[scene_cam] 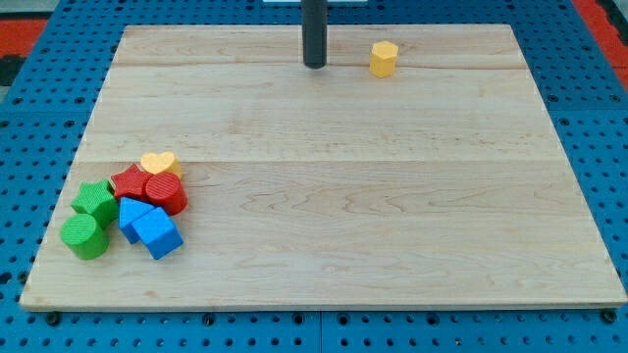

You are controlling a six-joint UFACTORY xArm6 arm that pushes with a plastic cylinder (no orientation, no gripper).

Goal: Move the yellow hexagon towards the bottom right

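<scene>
The yellow hexagon [384, 59] stands near the view's top edge of the wooden board, right of centre. My tip [314, 65] is on the board to the hexagon's left, about a block and a half's width away and not touching it. The dark rod rises straight up out of the view's top.
A cluster of blocks lies at the view's lower left: a yellow heart [157, 163], a red star [129, 182], a red cylinder [166, 192], a green star [95, 202], a green cylinder [85, 236], and two blue blocks [157, 232]. The board [343, 216] lies on a blue pegboard.
</scene>
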